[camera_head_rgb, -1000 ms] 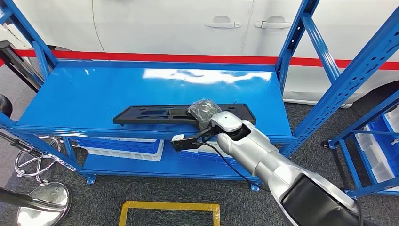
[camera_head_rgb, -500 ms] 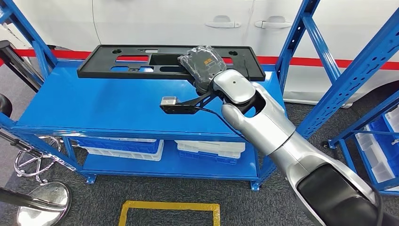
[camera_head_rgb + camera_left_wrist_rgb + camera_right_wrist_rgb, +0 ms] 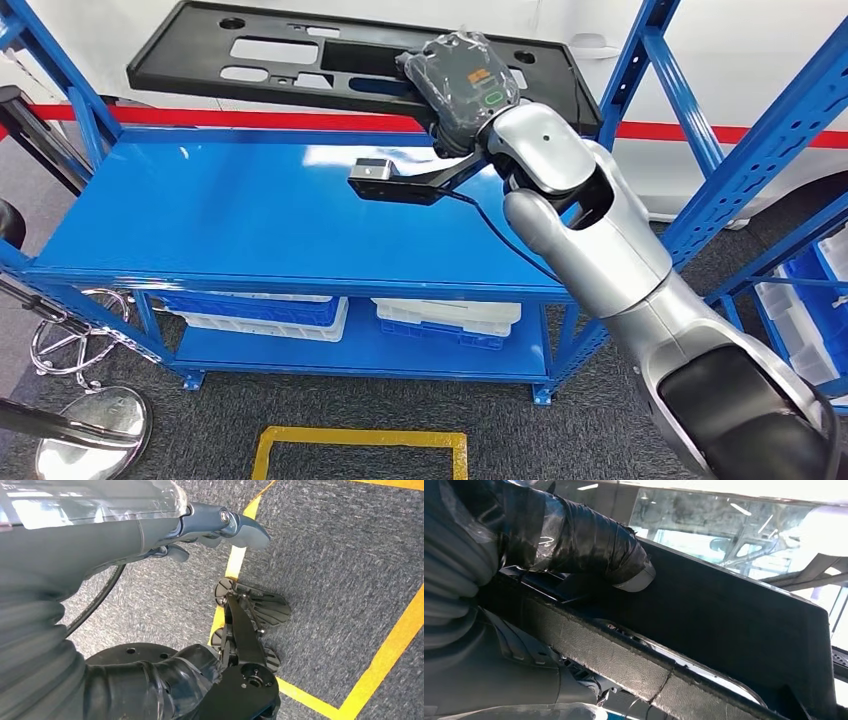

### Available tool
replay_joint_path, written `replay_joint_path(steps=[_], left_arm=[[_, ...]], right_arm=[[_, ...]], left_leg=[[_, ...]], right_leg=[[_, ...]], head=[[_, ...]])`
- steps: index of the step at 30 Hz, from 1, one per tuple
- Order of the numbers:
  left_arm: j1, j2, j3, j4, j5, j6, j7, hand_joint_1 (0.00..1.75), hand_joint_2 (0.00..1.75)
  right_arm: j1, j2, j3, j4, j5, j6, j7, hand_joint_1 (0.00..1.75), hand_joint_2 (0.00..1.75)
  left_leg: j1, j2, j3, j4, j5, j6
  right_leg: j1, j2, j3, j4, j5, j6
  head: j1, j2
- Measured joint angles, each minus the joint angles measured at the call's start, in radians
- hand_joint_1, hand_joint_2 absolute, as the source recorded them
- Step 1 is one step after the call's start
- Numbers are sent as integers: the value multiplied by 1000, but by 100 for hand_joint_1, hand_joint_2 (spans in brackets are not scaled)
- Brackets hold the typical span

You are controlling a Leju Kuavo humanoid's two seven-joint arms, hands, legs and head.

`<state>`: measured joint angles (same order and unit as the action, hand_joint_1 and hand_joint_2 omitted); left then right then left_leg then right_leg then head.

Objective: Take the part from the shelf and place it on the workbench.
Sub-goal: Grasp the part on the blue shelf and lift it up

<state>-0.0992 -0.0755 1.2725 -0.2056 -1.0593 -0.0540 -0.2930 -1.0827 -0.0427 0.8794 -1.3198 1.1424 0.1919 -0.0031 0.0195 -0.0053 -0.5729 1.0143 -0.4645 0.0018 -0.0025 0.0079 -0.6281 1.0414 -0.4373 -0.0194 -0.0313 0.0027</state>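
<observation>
The right hand (image 3: 462,88) gripped the long black part (image 3: 300,60), raised clear above the blue shelf (image 3: 250,215). Removal was thus done (carriage and setting on the workbench remained). The left hand (image 3: 220,522) hung empty, its fingers' spread unclear.

My right arm (image 3: 600,260) is glossy silver in rounded segments, with a black shell at the shoulder. The right robot hand (image 3: 462,85) is dark, wrapped in clear plastic film, a green mark on its back. A black bracket (image 3: 400,185) with a thin black cable juts from the wrist.

The left robot hand (image 3: 220,525) has grey fingers and a ribbed grey cover.
</observation>
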Motion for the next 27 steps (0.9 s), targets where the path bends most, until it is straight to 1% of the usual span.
replay_joint_path(steps=[7,14,19,27], left_arm=[[0,0,0,0,7,2,4,0,175],[0,0,0,0,12,1,8,0,175],[0,0,0,0,10,1,9,0,175],[0,0,0,0,-1,6,8,0,175]], right_arm=[[16,-24,-6,-15,-2,-18,-10,175,175],[66,-39,-20,-28,29,-91,-6,175,175],[83,-42,-21,-40,42,-94,-7,175,175],[101,-49,-23,-65,99,-91,-35,175,175]], left_leg=[[0,0,0,0,0,0],[0,0,0,0,0,0],[0,0,0,0,0,0],[0,0,0,0,0,0]], right_leg=[[0,0,0,0,0,0],[0,0,0,0,0,0],[0,0,0,0,0,0],[0,0,0,0,0,0]], head=[[0,0],[0,0],[0,0],[0,0]])
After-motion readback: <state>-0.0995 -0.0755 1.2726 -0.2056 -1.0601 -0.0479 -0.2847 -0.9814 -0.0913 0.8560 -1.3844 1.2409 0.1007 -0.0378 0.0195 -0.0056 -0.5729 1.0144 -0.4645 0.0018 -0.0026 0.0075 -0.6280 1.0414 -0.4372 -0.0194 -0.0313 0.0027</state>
